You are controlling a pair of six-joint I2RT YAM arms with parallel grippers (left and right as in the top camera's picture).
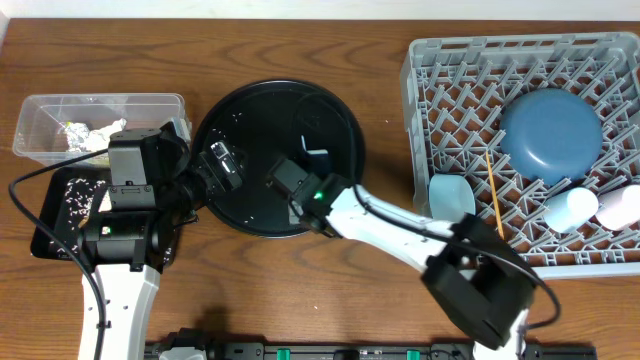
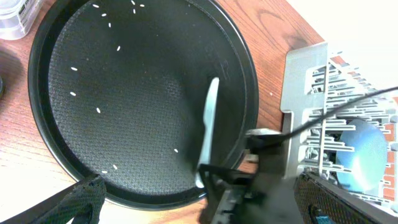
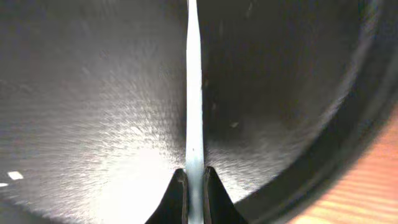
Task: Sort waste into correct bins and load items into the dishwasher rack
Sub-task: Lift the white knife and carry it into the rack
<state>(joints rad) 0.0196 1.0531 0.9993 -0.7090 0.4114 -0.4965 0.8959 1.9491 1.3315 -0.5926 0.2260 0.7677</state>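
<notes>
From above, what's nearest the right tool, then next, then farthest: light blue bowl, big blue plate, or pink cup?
From the right tool:
1. Light blue bowl, left edge of the rack.
2. Big blue plate, mid-rack.
3. Pink cup, right edge.

Overhead view is getting bright, even light from above, arms throwing only soft, short shadows on the desk [image 1: 300, 290]. Round black tray [image 1: 255, 115] is catching faint pale reflections in its upper right. Left wrist view is reading sharp mid-frame, left claw fingers [image 2: 84, 198] blurring dark in the lower corners, upper right blowing out white beyond the dishwasher rack [image 2: 308, 74]. Right wrist view is going soft overall, wide glare blooming lower left on the tray, white utensil [image 3: 194, 93] slightly out of focus.
</notes>
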